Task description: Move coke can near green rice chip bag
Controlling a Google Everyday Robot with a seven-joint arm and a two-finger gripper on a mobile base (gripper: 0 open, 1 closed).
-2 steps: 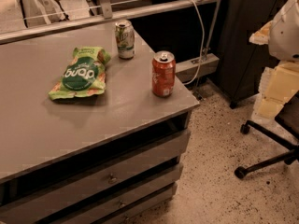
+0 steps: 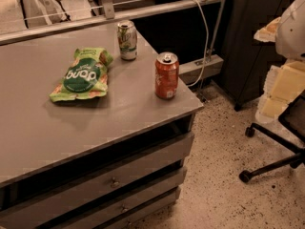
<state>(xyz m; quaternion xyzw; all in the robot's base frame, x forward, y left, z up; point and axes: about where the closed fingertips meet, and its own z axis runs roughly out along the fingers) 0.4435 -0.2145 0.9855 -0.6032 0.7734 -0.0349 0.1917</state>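
Note:
The coke can (image 2: 167,75) stands upright near the right edge of the grey cabinet top (image 2: 95,128). It is red-orange with a silver top. The green rice chip bag (image 2: 82,75) lies flat to its left, about a can's height away. My gripper (image 2: 282,90) shows as pale blocks at the far right of the camera view. It hangs off the cabinet, above the floor and well to the right of the can, holding nothing that I can see.
A green-and-silver soda can (image 2: 127,40) stands behind the bag near the back edge. A rail and a white cable (image 2: 206,37) run behind the cabinet. An office chair base (image 2: 271,161) stands on the speckled floor at the right. Drawers (image 2: 114,180) front the cabinet.

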